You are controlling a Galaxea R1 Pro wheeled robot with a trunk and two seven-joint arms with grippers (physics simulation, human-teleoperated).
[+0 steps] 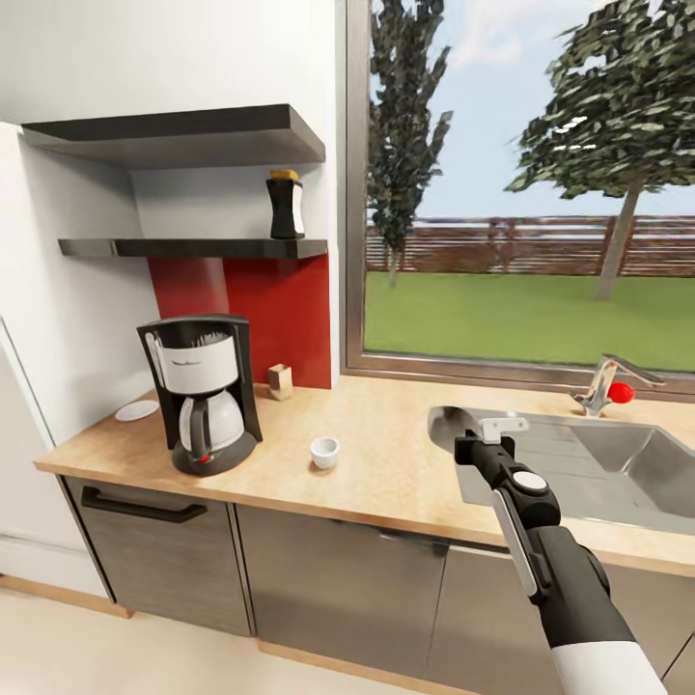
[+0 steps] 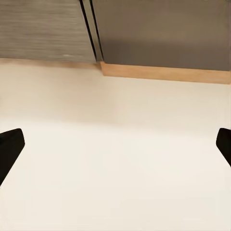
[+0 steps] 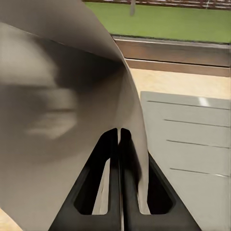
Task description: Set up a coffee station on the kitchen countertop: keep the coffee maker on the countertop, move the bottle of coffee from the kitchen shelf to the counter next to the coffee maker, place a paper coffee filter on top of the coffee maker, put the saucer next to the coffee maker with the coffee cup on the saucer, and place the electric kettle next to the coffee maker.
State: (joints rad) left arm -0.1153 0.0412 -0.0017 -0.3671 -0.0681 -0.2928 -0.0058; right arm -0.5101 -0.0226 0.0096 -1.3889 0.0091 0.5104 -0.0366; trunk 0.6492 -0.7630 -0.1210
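Observation:
The black and white coffee maker (image 1: 203, 391) stands on the wooden countertop (image 1: 386, 473) at the left. A white saucer (image 1: 136, 410) lies beside it near the wall, and a small white coffee cup (image 1: 324, 451) sits to its right. On the lower shelf (image 1: 193, 248) stands the dark bottle of coffee (image 1: 286, 205). My right gripper (image 1: 475, 439) (image 3: 119, 132) is shut on a grey paper coffee filter (image 1: 452, 423) (image 3: 57, 110), held over the sink's left end. My left gripper (image 2: 115, 144) hangs open above the floor. The electric kettle is out of view.
A steel sink (image 1: 618, 463) with a faucet (image 1: 603, 381) fills the counter's right part. A small brown box (image 1: 280, 381) stands against the red backsplash. Grey cabinet fronts (image 1: 338, 579) run below the counter. A large window looks onto a lawn.

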